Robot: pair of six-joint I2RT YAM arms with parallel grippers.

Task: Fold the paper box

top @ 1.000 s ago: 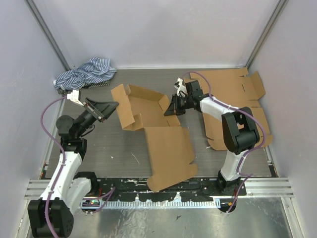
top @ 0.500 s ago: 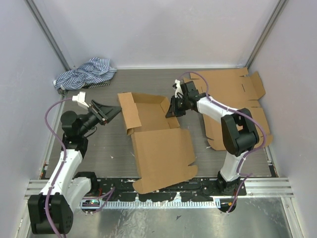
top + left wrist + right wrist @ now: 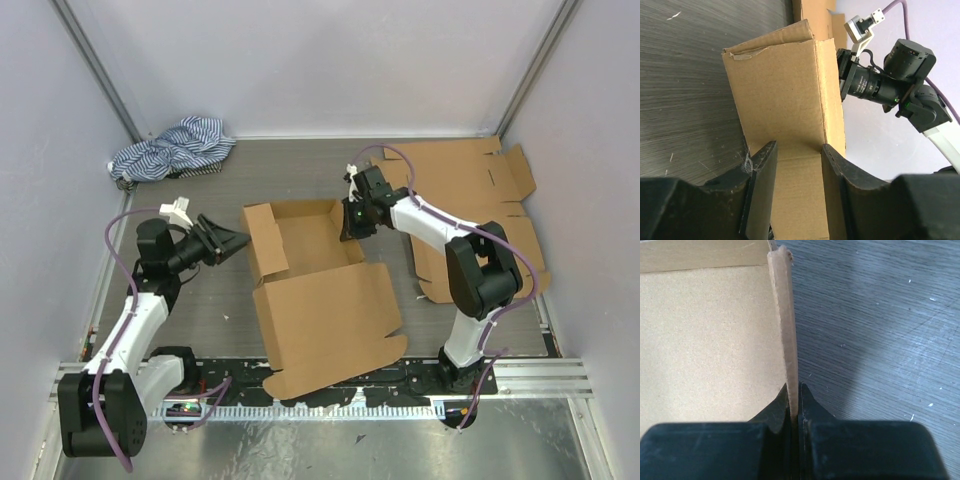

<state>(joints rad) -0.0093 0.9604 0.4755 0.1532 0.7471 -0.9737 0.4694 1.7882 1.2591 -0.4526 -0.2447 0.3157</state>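
The brown paper box (image 3: 322, 305) lies part-folded in the middle of the table, its big lid flap spread toward the near edge. Its left side flap (image 3: 263, 240) stands up. My left gripper (image 3: 237, 241) is open, its tips just short of that flap; in the left wrist view the flap (image 3: 785, 95) fills the space beyond the left gripper (image 3: 798, 146). My right gripper (image 3: 349, 217) is shut on the box's upright right wall (image 3: 783, 315); the right wrist view shows the gripper (image 3: 793, 396) pinching the wall's thin edge.
A striped cloth (image 3: 170, 150) is bunched at the back left corner. A flat unfolded cardboard sheet (image 3: 480, 185) lies at the back right under the right arm. Grey enclosure walls close three sides; a metal rail (image 3: 330, 385) runs along the near edge.
The box's left side has come down, its lid flap still spread toward the near edge. The right gripper followed, holding the wall. The left gripper dropped and swung level toward the left flap.
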